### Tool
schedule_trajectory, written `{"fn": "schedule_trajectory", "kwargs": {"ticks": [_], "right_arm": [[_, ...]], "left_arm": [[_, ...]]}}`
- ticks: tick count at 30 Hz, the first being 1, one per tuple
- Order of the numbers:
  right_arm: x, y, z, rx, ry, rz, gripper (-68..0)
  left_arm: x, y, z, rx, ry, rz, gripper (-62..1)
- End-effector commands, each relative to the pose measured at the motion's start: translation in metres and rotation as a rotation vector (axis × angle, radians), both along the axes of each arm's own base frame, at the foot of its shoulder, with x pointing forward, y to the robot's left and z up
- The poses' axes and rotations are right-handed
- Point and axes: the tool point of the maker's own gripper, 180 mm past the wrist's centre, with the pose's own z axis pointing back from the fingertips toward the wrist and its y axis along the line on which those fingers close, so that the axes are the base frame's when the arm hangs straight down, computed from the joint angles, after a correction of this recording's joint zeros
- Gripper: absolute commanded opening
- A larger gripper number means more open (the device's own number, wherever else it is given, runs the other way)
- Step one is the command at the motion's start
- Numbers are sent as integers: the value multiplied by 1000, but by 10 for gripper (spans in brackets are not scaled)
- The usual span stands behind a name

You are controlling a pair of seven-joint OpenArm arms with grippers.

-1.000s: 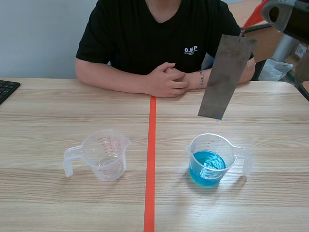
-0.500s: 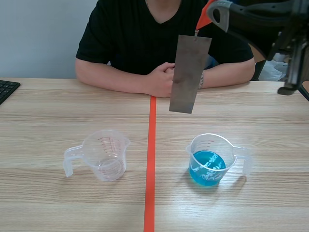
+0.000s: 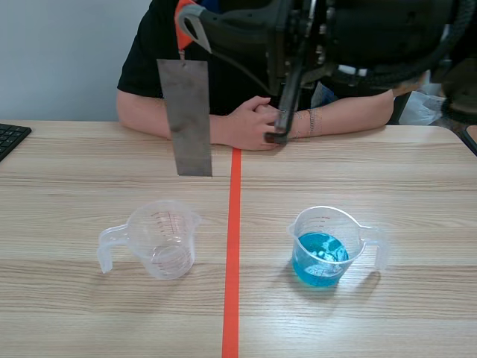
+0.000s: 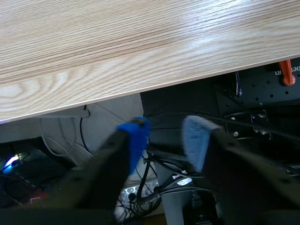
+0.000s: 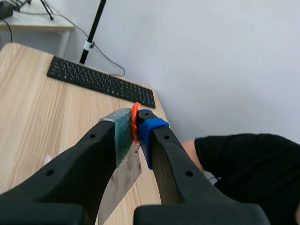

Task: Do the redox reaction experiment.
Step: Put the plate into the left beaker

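Observation:
A grey metal sheet [image 3: 186, 115] hangs upright in the air, behind and above the empty clear measuring cup [image 3: 160, 239] left of the tape line. My right gripper [image 3: 182, 19], reaching across from the right side, is shut on the sheet's top edge at a small orange tab. In the right wrist view the sheet [image 5: 123, 176] drops down from between the fingers of the right gripper [image 5: 135, 124]. A second cup [image 3: 324, 246], holding blue liquid, stands right of the line. My left gripper [image 4: 165, 140] is open with nothing in it, just past the near table edge [image 4: 140, 89].
A person in a black shirt sits across the table, clasped hands [image 3: 257, 123] resting near the far end of the tape line. A black keyboard [image 3: 11, 136] lies at the left edge and also shows as the keyboard [image 5: 101, 80] ahead of the right gripper.
My right arm has swung left across the table, carrying the metal sheet from above the blue-liquid cup to a spot over the empty cup's far side. Both cups stayed put.

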Motion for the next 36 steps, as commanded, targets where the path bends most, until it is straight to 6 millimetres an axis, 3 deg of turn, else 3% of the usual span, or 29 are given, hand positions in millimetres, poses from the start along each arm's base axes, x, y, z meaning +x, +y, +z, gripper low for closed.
{"fn": "schedule_trajectory", "kwargs": {"ticks": [1,4,6,11,20,36], "right_arm": [[1,4,14,33,-24,1,-658],[-3,19,12,36,-8,21,-658],[-5,26,8,32,6,27,-658],[-9,38,1,15,32,34,-658],[-3,41,-3,18,50,-5,-658],[12,45,-41,3,153,-30,-658]], "left_arm": [[3,-2,3,-4,-18,4,-186],[3,-2,3,-2,-18,1,-39],[3,-2,3,-2,-18,1,14],[3,-1,3,0,-19,0,14],[6,9,5,26,-30,10,14],[4,9,3,24,-12,12,14]]}}
